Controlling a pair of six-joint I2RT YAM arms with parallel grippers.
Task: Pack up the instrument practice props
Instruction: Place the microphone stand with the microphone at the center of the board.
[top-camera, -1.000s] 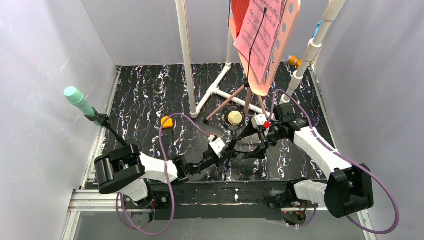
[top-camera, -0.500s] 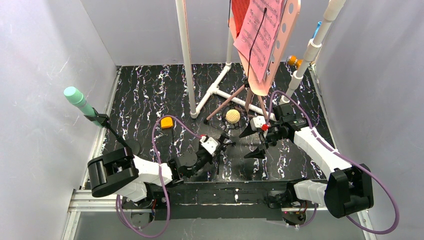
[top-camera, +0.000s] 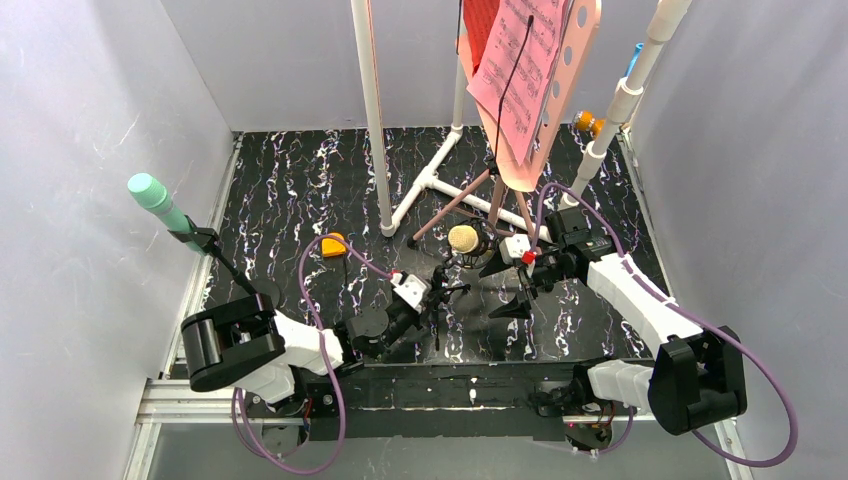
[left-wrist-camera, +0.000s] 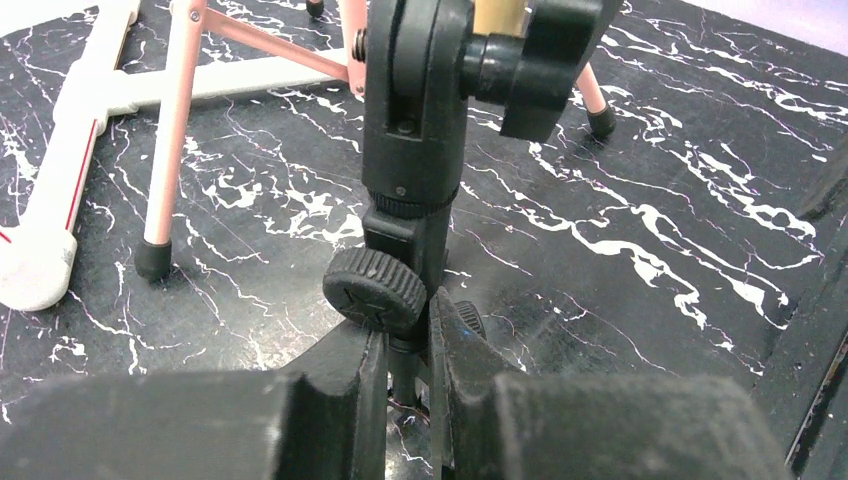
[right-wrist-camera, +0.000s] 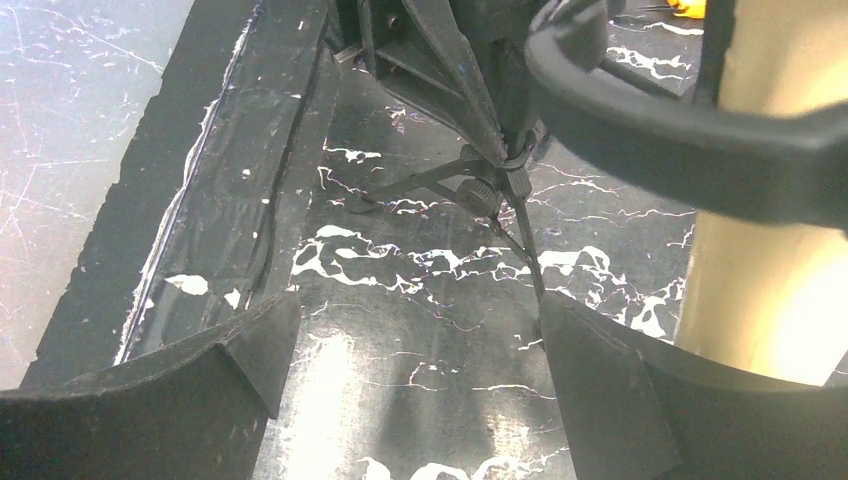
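Note:
The yellow microphone sits in a black clip on a small black tripod stand. My left gripper is shut on the stand's thin stem just below a knurled knob. My right gripper hangs open just to the right of the microphone, whose yellow body fills the right edge of that wrist view. The pink hole-punched music stand rises behind on pink tripod legs, holding pink sheet music and a red folder. A mint-green microphone stands at the far left.
A white plastic pipe frame stands at the back with its foot on the black marbled floor. An orange object lies left of centre. White walls close in on both sides, and a black ledge runs along the near edge.
My left gripper has drawn back to the left, still shut on the microphone stand. The right gripper's jaws have widened slightly, and that arm has barely shifted.

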